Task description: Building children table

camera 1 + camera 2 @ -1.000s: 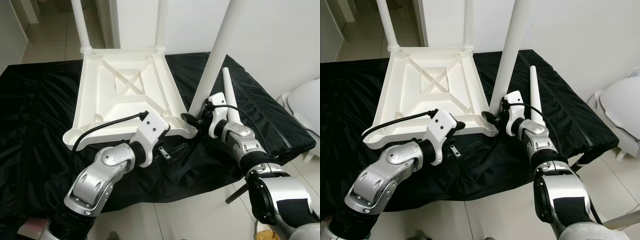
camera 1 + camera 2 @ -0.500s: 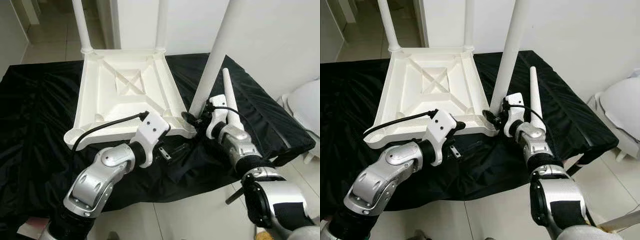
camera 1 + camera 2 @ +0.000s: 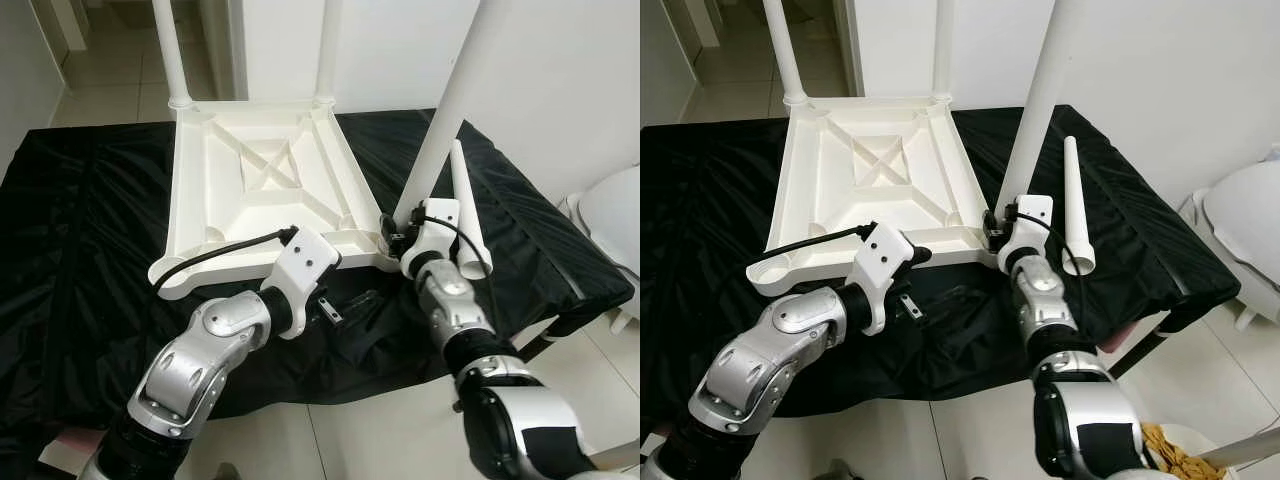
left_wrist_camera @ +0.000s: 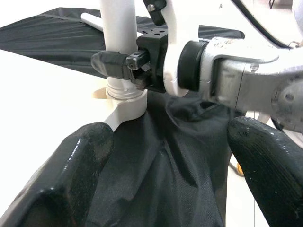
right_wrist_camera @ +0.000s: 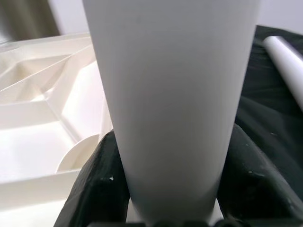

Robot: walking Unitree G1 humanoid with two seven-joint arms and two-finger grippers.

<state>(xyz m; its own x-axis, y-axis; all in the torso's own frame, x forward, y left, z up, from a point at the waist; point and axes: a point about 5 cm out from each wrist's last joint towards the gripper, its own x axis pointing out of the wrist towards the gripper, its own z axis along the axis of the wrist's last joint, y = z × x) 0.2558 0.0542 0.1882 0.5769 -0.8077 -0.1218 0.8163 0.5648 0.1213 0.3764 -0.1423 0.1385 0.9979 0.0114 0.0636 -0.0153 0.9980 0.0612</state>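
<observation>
**White leg gripped at the table corner**

Upside-down white table top (image 3: 262,195) on a black cloth (image 3: 80,250), two legs standing at the far corners. Tall white leg (image 3: 450,110) at the near right corner, squeezed tight between the right gripper (image 3: 393,232) fingers (image 4: 111,64). Spare leg (image 3: 1074,205) lying just beside. Left gripper (image 3: 345,303) spread wide, holding nothing, low over the cloth near that corner

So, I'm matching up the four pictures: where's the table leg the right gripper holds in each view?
Left eye: table leg, right of centre, rising from the tabletop's near right corner.
Right eye: centre-right.
Left wrist: upper left, right gripper clamped on it.
Right wrist: centre.
Shared landmark: the loose leg lying beside it.
</observation>
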